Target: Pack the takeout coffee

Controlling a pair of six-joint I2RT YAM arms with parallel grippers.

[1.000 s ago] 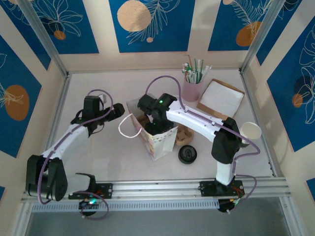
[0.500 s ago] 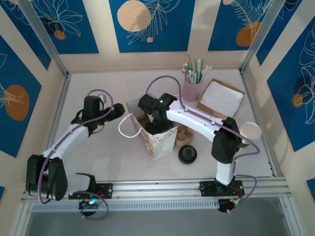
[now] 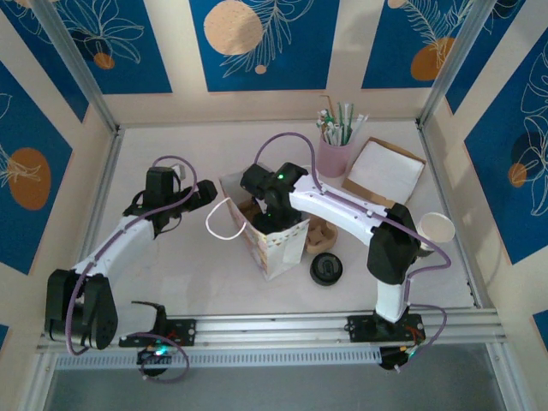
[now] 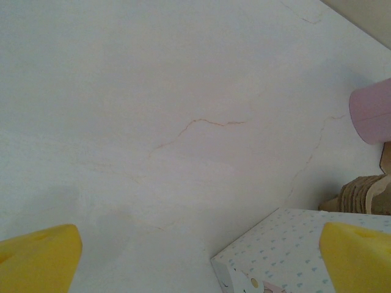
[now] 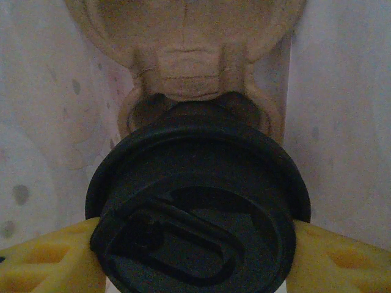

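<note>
Right end effector (image 5: 195, 256) clamped on lidded coffee cup (image 5: 198, 201) | left end effector (image 4: 198, 262) spread apart | unchanged

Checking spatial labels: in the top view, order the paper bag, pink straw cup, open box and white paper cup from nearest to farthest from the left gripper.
From the left gripper:
1. paper bag, just to its right.
2. pink straw cup, back, right of centre.
3. open box, back right.
4. white paper cup, far right.

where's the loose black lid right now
Top view: the black lid lies on the table right of centre, just right of the paper bag, toward the right arm's base.
</note>
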